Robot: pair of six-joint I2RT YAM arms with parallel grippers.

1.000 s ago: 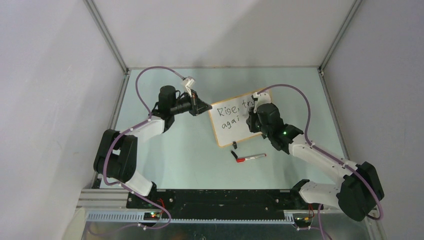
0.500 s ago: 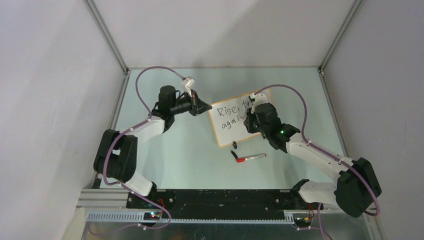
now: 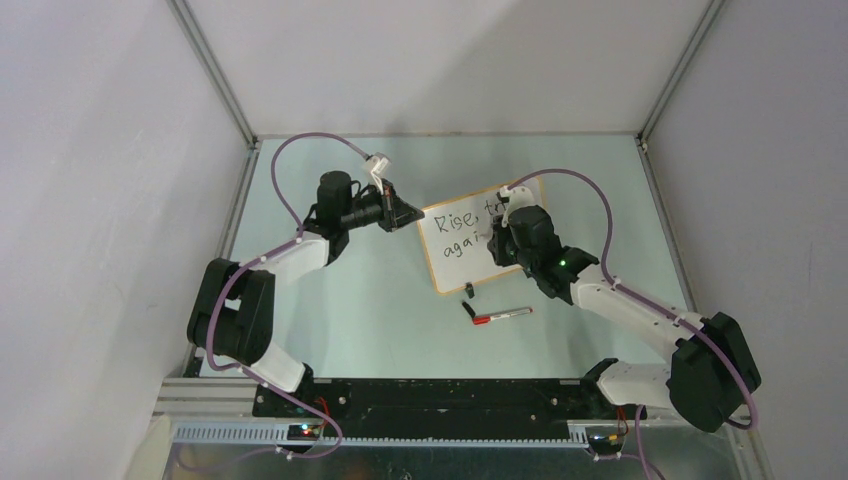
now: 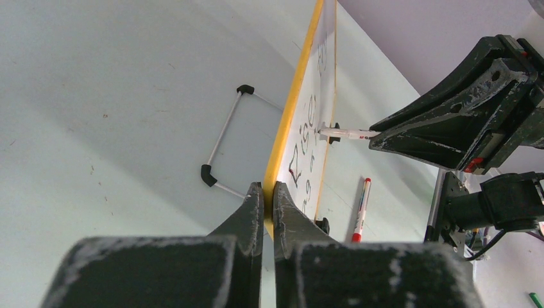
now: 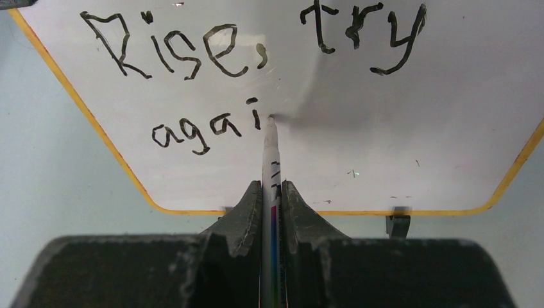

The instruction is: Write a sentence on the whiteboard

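The whiteboard [image 3: 449, 266] stands tilted on the table, its orange frame [image 4: 290, 119] pinched at the left edge by my shut left gripper [image 4: 269, 186] [image 3: 410, 215]. The sentence [image 5: 244, 54] reads "Rise, try" on the top line and "agai" below it in black. My right gripper [image 5: 272, 185] [image 3: 497, 240] is shut on a white marker [image 5: 271, 151], whose tip touches the board just right of the "i". The same marker [image 4: 341, 133] shows in the left wrist view, pressed against the board face.
A red-capped marker [image 3: 503, 315] lies on the table in front of the board. A black clip foot [image 5: 398, 224] sits under the board's lower edge. A wire stand [image 4: 221, 151] lies behind the board. Grey walls enclose the table.
My right arm has shifted a little to the left along the board with the marker. The left gripper and the board have not moved.
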